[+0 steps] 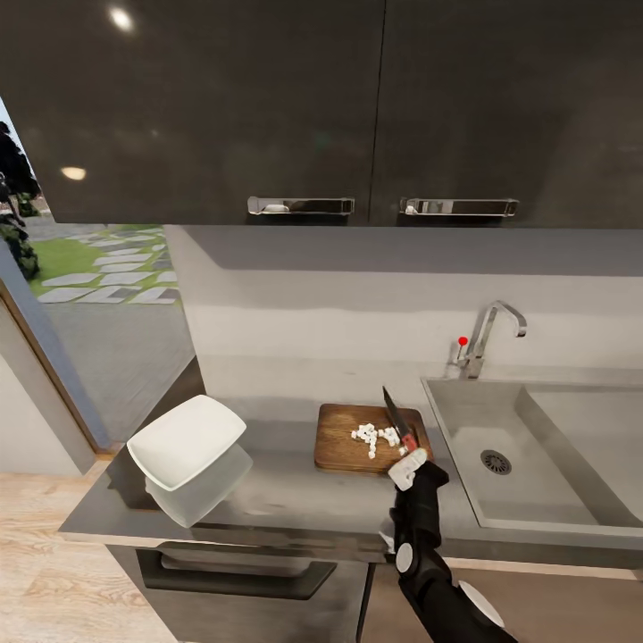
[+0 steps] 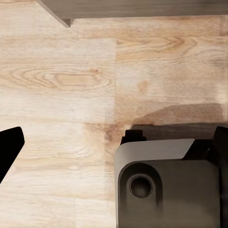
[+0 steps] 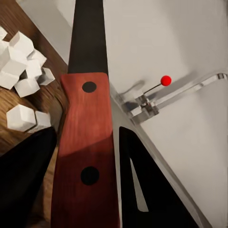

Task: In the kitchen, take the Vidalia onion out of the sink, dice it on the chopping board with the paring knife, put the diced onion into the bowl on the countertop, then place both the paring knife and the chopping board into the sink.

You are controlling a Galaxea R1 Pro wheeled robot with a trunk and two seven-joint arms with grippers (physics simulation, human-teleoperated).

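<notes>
— Holding what in our right gripper [image 3: 85,156]?

— We pinch the small red-handled dark-bladed paring knife [image 1: 399,421] in its jaws, over the brown wooden chopping board [image 1: 344,442] carrying white onion dice [image 1: 373,437], beside the grey steel sink [image 1: 545,464].

— And our left jaws?

— They are open and empty.

Dark glossy wall cabinets [image 1: 321,107] with chrome bar handles [image 1: 301,206] are mounted above a pale grey wall [image 1: 357,313]. Light wood flooring [image 1: 45,572] is seen below; paving and grass [image 1: 107,268] lie outside.
</notes>
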